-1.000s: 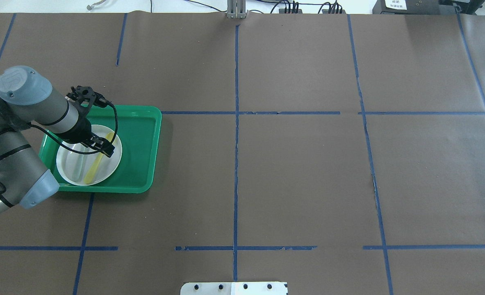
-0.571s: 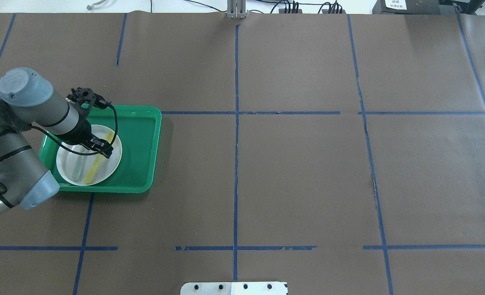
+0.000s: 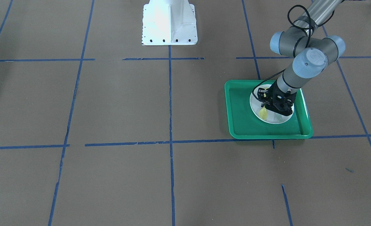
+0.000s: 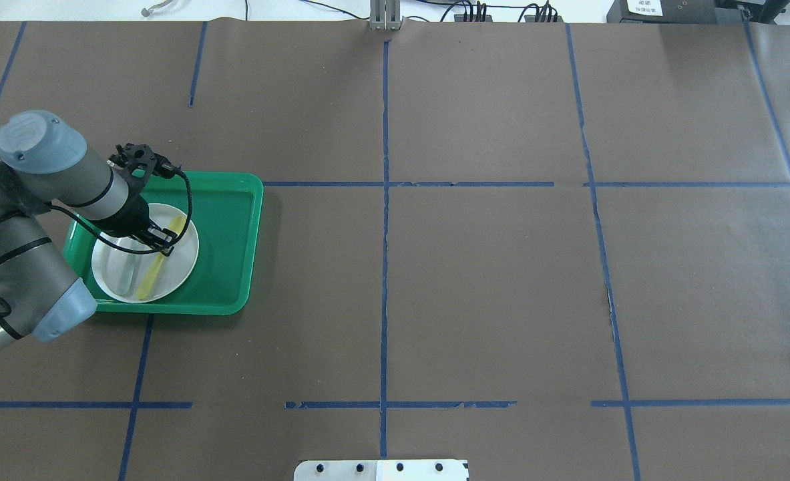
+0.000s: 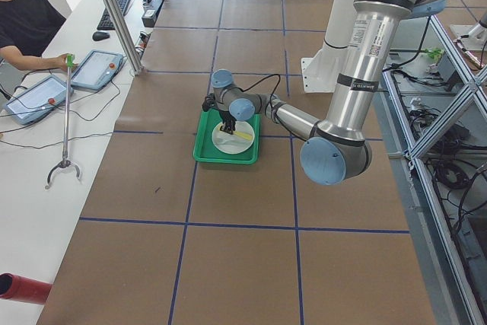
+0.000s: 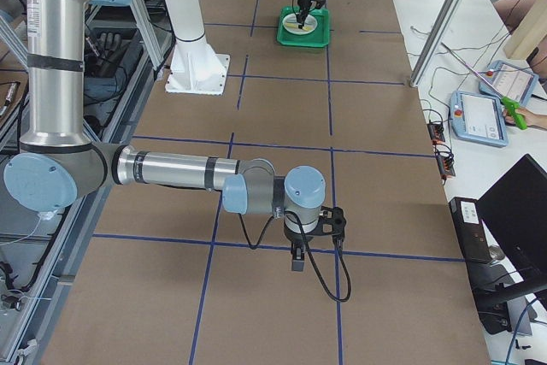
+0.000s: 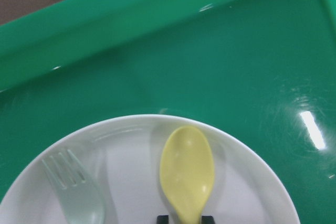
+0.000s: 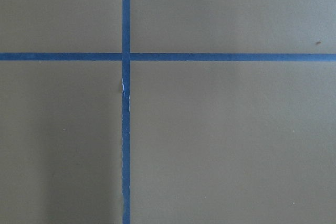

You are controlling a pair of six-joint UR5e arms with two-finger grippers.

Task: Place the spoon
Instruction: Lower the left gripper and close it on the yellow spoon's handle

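The pale yellow spoon (image 7: 187, 171) lies on a white plate (image 7: 252, 182) inside a green tray (image 7: 210, 51). In the overhead view the spoon (image 4: 157, 270) lies slantwise on the plate (image 4: 182, 262). My left gripper (image 4: 165, 244) is down on the plate. In the left wrist view its two fingertips (image 7: 163, 217) sit close against the spoon's neck, one on each side, closing on it. From the front the spoon's bowl (image 3: 263, 113) shows beside the left gripper (image 3: 269, 106). My right gripper (image 6: 297, 261) shows only in the exterior right view, so I cannot tell whether it is open or shut.
A pale grey-green fork (image 7: 79, 192) lies on the plate beside the spoon, and shows in the overhead view (image 4: 126, 274). The tray (image 4: 228, 234) sits at the table's left. Brown paper with blue tape lines (image 4: 384, 267) covers the table. The right wrist view shows only paper and tape.
My left gripper has come down onto the plate and its fingers have drawn in around the spoon. The spoon, fork, plate and tray have not moved.
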